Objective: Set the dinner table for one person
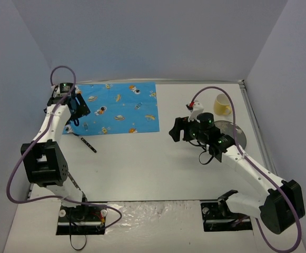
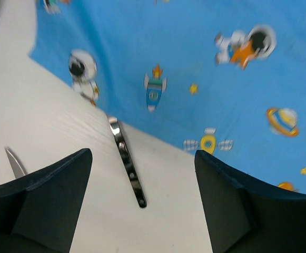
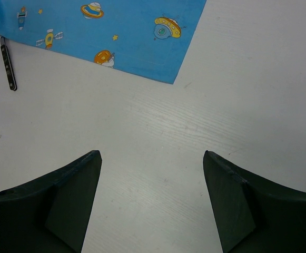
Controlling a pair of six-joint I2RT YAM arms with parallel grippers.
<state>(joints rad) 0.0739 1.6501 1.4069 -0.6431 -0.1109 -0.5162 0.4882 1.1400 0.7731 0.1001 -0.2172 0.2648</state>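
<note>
Nearest the lens, both arm bases sit at the near edge of the white bench, which fills the floor of the scene between pale walls. On its far left part lies a blue cartoon-print mat. A slim dark utensil lies on bare bench by the mat's near left corner, one end touching the cloth edge. The left hand hovers over that corner, fingers spread, gripping nothing. The right hand hangs above bare bench right of the mat, also spread and empty. Far right stand a yellow cup and a grey plate, the plate partly hidden by the arm.
</note>
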